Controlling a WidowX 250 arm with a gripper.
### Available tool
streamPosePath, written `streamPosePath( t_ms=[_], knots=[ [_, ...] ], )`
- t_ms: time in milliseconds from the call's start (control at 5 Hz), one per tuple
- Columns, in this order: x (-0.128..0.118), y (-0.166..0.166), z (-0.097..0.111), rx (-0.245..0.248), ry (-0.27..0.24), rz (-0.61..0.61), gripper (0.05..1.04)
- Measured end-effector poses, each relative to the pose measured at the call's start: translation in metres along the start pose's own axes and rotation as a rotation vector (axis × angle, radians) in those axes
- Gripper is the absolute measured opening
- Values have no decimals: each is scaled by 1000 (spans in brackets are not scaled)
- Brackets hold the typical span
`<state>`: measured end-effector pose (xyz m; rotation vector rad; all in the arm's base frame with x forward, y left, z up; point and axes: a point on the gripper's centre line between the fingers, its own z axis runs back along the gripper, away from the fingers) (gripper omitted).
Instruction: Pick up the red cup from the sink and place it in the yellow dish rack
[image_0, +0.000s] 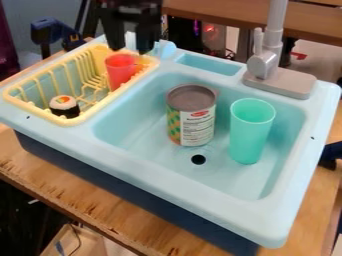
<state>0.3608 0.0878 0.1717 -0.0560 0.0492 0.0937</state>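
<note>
Just below the gripper (130, 45), fingers apart, red cup (120, 73) stands upright in the yellow dish rack (115, 92), long axis near vertical.

A can (194, 115) and a green cup (252, 131) are contained in a blue sink (167, 186). A grey faucet (264, 64) is mounted on its rim.

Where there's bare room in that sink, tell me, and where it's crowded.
Bare: the floor of the sink between the can and the rack, and between the drain hole and the near rim.
Crowded: the gap between can and green cup, and the rack's far end, where the red cup stands and the gripper hangs close.
</note>
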Motion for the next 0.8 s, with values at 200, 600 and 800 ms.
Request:
streamPosePath(
  t_ms=[200, 600, 800],
  knots=[
    [-3, 0, 3, 4, 2, 17, 1012],
    [-79, -27, 42, 151, -35, 50, 1004],
    [-99, -46, 48, 157, -75, -5, 1004]
  ],
)
